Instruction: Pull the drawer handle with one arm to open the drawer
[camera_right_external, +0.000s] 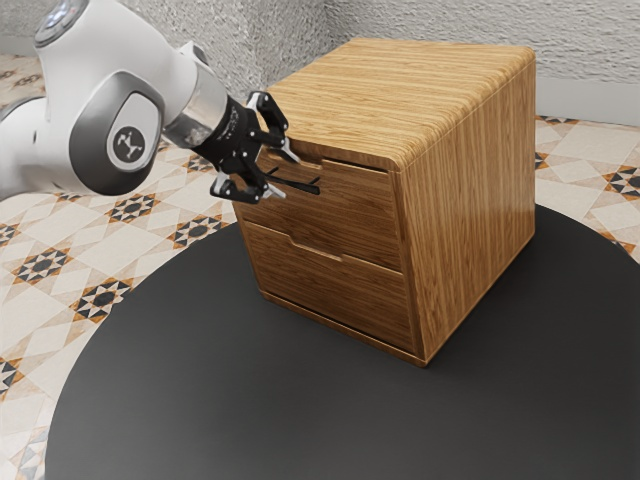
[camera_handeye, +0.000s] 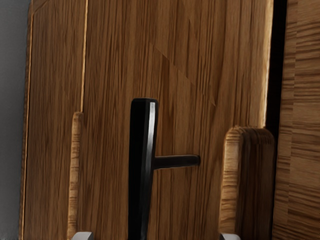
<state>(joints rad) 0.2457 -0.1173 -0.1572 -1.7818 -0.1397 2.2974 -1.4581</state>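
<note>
A wooden cabinet (camera_right_external: 450, 150) with two drawers stands on a round black table (camera_right_external: 250, 400). The upper drawer (camera_right_external: 350, 215) carries a thin black bar handle (camera_right_external: 303, 184), seen close up in the wrist view as the handle (camera_handeye: 142, 165) on a short post. My gripper (camera_right_external: 280, 170) is at this handle, open, one finger above the bar and one below, neither touching it. In the wrist view the fingertips (camera_handeye: 228, 236) stand wide on either side of the bar. The upper drawer front (camera_handeye: 190, 75) looks nearly flush with the cabinet.
The lower drawer (camera_right_external: 330, 280) sits shut beneath the upper one. Patterned floor tiles (camera_right_external: 90, 260) surround the table, and a grey wall (camera_right_external: 300, 30) runs behind. The table's black top stretches in front of the cabinet toward the exterior view's lower edge.
</note>
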